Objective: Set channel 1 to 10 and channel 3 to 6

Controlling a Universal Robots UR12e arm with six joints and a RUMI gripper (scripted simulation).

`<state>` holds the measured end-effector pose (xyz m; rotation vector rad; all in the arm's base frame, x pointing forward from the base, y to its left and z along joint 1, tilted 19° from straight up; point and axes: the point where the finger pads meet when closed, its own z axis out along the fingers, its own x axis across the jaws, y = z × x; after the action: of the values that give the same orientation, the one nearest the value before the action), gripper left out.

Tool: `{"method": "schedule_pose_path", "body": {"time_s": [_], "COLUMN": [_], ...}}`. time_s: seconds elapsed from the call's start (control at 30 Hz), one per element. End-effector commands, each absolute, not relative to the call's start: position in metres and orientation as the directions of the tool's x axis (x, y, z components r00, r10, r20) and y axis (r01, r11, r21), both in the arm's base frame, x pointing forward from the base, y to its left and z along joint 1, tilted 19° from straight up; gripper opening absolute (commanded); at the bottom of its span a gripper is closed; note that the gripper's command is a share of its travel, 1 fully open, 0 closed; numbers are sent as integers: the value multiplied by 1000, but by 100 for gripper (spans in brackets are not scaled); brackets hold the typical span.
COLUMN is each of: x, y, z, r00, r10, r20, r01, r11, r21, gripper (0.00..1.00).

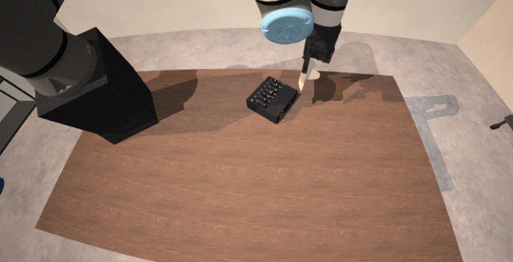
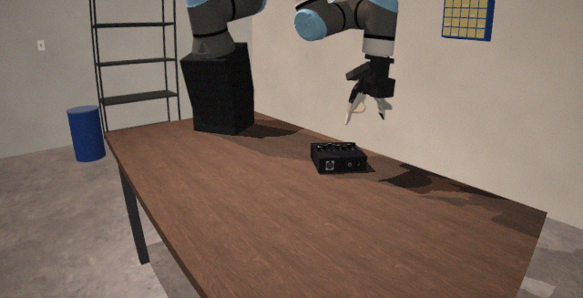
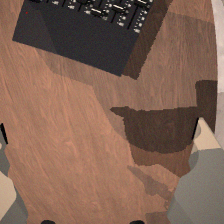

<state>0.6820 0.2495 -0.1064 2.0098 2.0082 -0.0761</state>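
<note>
The lighting desk (image 1: 272, 98) is a small black box with a row of faders on top, lying on the brown table toward its far side. It also shows in the exterior view (image 2: 338, 157) and at the top of the wrist view (image 3: 87, 25). My gripper (image 2: 364, 108) (image 1: 305, 78) is open and empty. It hangs well above the table, above and just beyond the desk's far right side. The fader levels are too small to read.
The arm's black pedestal (image 1: 100, 90) stands on the table's far left. A black shelf rack (image 2: 134, 52) and a blue barrel (image 2: 86, 133) stand on the floor beyond the table. The table's far edge lies close behind the gripper.
</note>
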Motion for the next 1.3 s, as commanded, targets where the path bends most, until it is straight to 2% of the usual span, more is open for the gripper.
{"method": "schedule_pose_path", "body": {"time_s": [0.0,0.5,1.27], "x": [653,591,583], "y": [245,233,231], "z": [-104,-101,-101], "r00": [-32,-143,-158], "r10": [968,953,950], "r20": [-247,-266,-269], "r01": [981,966,963], "r11": [79,193,208], "r21": [179,172,171], "gripper": [100,100,100]}}
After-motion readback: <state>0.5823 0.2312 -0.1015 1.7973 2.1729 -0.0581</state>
